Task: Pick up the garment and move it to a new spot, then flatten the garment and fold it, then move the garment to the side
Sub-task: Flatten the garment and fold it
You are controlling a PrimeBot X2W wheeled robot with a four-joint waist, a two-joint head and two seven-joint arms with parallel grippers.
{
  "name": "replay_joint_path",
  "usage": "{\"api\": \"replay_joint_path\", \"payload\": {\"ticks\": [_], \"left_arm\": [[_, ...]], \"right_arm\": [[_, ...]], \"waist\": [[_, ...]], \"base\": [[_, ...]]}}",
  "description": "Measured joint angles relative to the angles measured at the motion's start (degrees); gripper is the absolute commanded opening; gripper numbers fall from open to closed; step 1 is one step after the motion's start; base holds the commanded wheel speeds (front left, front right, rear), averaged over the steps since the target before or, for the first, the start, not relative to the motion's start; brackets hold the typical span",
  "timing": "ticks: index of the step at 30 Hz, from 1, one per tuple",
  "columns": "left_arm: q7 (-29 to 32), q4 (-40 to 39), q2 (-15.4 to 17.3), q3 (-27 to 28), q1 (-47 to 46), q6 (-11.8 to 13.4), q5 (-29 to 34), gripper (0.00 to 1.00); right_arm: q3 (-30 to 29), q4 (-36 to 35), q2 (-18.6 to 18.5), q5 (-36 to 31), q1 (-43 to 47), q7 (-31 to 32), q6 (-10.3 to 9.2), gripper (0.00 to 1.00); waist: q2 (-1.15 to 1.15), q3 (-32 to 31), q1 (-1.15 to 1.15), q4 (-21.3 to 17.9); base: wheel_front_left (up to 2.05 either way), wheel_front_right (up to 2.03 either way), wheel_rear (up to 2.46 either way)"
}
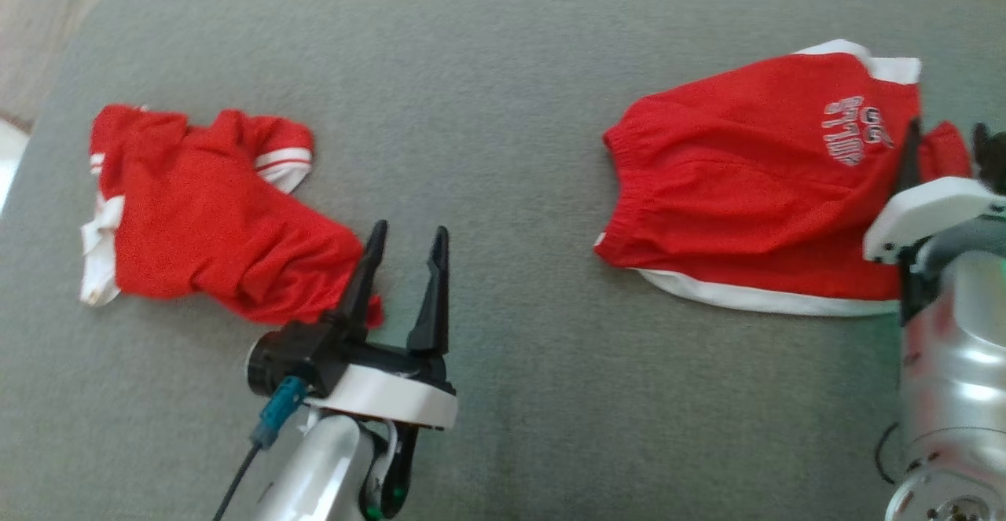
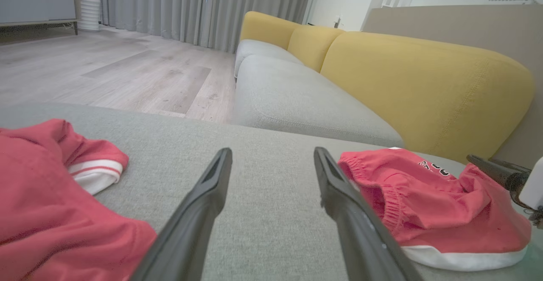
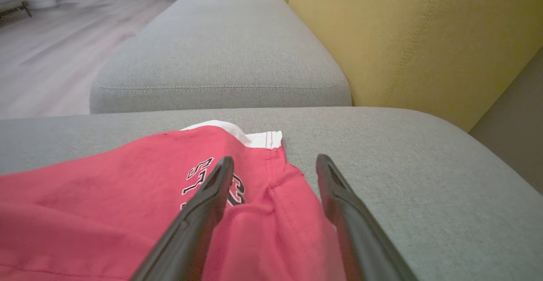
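So, unfolded red shorts (image 1: 747,191) at right end of grey cushion (image 1: 487,73), move-aside not done yet; my right pincer (image 1: 946,130) wide open over them, empty. Left pincer (image 1: 410,230) open beside crumpled red shirt (image 1: 196,222), reckon grab the shorts next

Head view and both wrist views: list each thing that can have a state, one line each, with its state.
Shorts: lying mostly flat on the grey cushion, bunched at the end by the right gripper, not gripped.
Shirt: crumpled in a heap, not held.
Left gripper: open, nothing between its fingers, beside the shirt's near corner.
Right gripper: open, fingers spread over the bunched end of the shorts.
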Motion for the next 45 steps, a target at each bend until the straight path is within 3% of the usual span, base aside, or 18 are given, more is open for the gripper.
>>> {"api": "replay_joint_path", "payload": {"ticks": [5,9,11,15,19,26,35,45], "left_arm": [[0.0,-0.19,0.0,2.1,0.03,-0.1,0.12,1.0],[0.0,-0.35,0.0,3.0,0.23,-0.66,0.66,1.0],[0.0,-0.43,-0.01,3.58,0.4,-0.98,0.64,1.0],[0.0,-0.43,-0.02,3.88,1.04,-1.67,0.64,1.0],[0.0,-0.08,0.0,3.65,1.46,-2.4,0.64,1.0],[0.0,2.14,-0.01,2.2,1.07,-3.72,1.86,1.0],[6.91,14.34,2.45,-5.02,-6.04,-6.48,7.36,1.0],[8.83,23.07,3.16,-6.77,-11.83,-6.32,9.22,1.0]], "right_arm": [[9.7,0.51,0.05,11.68,0.31,-2.55,0.0,1.0],[22.95,-12.68,-0.15,27.8,5.87,-2.72,0.0,1.0],[27.58,-18.93,-0.11,32.15,12.72,-2.72,0.0,1.0],[31.08,-27.26,0.08,37.89,28.36,-2.71,0.0,1.0],[32.73,-30.59,0.16,39.92,34.39,-2.71,0.0,1.0],[33.9,-33.33,0.19,41.13,34.26,-2.71,0.0,1.0],[34.88,-34.32,0.19,42.25,32.1,-2.71,0.0,1.0],[35.84,-35.04,0.19,43.46,31.43,-2.71,0.0,1.0]], "waist": [[0.0,-1.37,0.0,-3.1],[0.0,-2.53,-0.01,-6.19],[0.0,-3.12,-0.01,-7.83],[0.0,-4.16,-0.01,-10.95],[0.0,-4.62,-0.01,-13.18],[0.0,-3.32,-0.01,-14.95],[0.0,-0.97,0.0,-17.53],[0.0,1.7,0.0,-19.78]], "base": [[0.0,0.0,0.0],[0.0,0.0,0.0],[0.0,0.0,0.0],[0.0,0.0,0.0],[0.0,0.0,0.0],[0.0,0.0,0.0],[0.0,0.0,0.0],[0.0,0.0,0.0]]}}
